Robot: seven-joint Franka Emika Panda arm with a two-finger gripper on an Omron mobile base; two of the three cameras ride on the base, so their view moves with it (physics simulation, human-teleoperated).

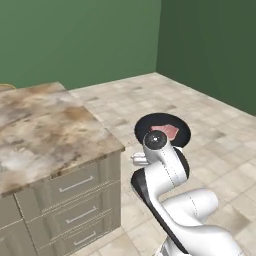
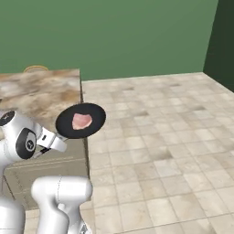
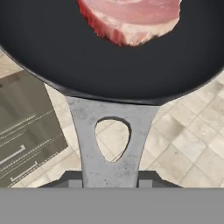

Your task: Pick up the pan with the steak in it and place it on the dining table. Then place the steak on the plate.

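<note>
Your gripper [image 3: 111, 183] was clamped on the handle of the pan [image 2: 80, 120] — you had it held in the air, off the right end of the dining table [image 1: 45, 130], over the tiled floor [image 2: 160, 128]. The steak [image 2: 81, 120] lay inside the pan.

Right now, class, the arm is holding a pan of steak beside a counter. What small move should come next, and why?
Probably carry the pan sideways over the dining table and lower it. The claw is shut on the handle, the steak lies in the pan, and the pan hangs in the air off the table's corner, above the floor.
</note>
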